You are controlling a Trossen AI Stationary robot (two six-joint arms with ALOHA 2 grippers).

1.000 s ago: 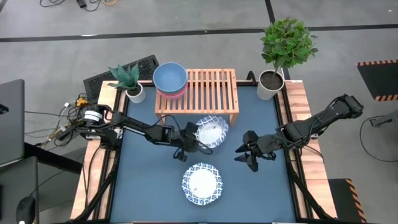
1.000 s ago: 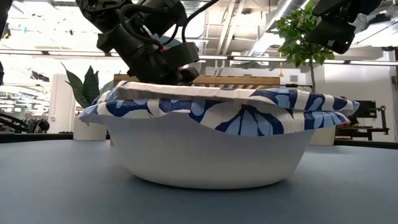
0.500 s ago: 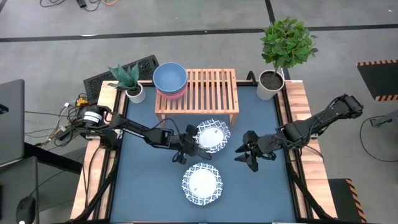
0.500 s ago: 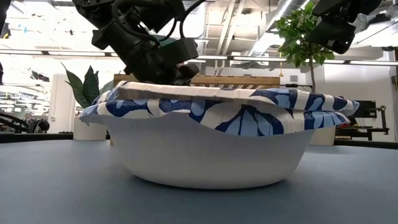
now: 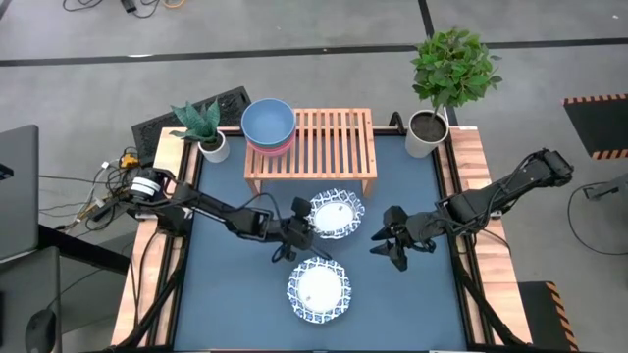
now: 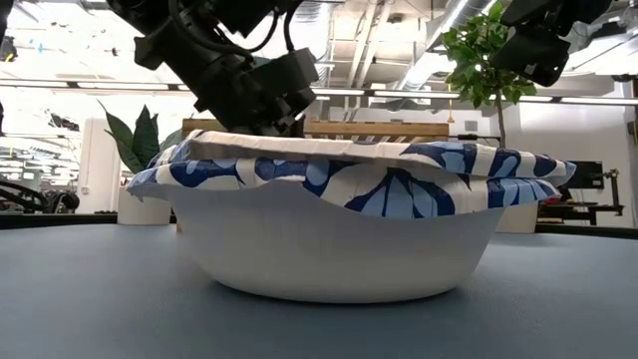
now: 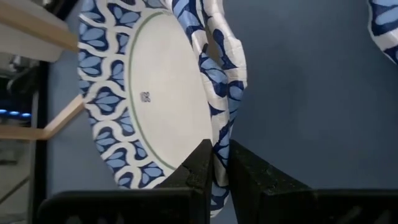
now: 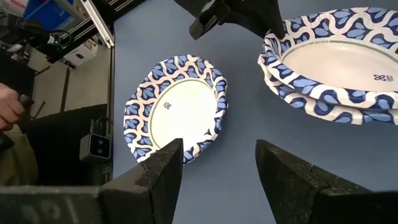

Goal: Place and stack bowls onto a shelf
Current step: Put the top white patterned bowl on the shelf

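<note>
The left pincer (image 5: 299, 227) is closed on the rim of a patterned bowl (image 5: 336, 214), just before the shelf (image 5: 314, 147), while the right pincer (image 5: 391, 244) waits partly open beside it.

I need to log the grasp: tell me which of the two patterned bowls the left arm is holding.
The patterned bowl nearer the shelf: the left gripper has its jaws pinched on its rim. The other patterned bowl lies untouched.

left pincer (image 5: 306, 227) and patterned bowl (image 5: 337, 214) barely shifted
</note>
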